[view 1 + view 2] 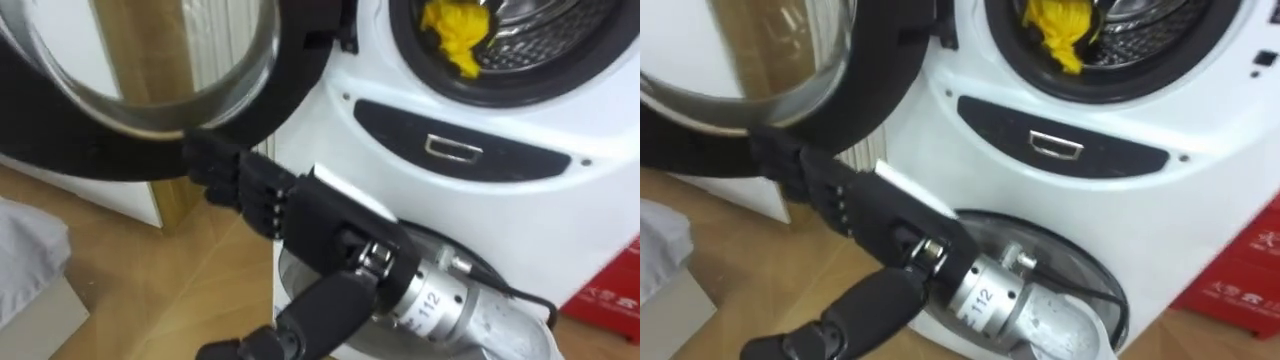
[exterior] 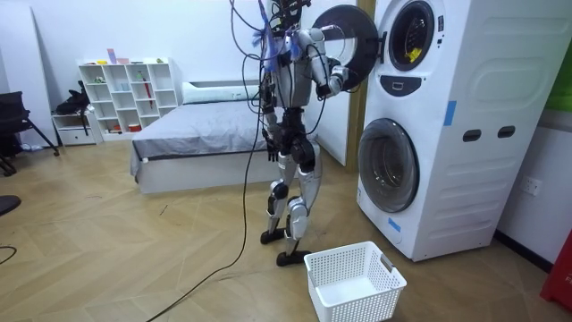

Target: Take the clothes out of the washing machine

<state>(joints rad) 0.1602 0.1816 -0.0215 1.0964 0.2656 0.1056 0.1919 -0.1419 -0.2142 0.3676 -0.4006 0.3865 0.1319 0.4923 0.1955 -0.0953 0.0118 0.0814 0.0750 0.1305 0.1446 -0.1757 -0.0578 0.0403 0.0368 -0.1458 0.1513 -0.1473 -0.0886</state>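
The crumpled yellow cloth (image 1: 455,35) lies at the drum mouth of the white upper washing machine (image 1: 600,120) (soft, light, probably limp); best pinched by its hanging fold. The right hand (image 1: 262,198) touches the black round door (image 1: 300,90); whether it grips, I cannot tell.

The washing machine (image 1: 480,190) is white and front-loading; its black-rimmed glass door (image 1: 300,80) stands swung wide open, left of the machine's mouth. A crumpled yellow cloth (image 1: 455,32) lies bunched inside the machine's steel drum (image 1: 560,40), just behind the opening's rim.
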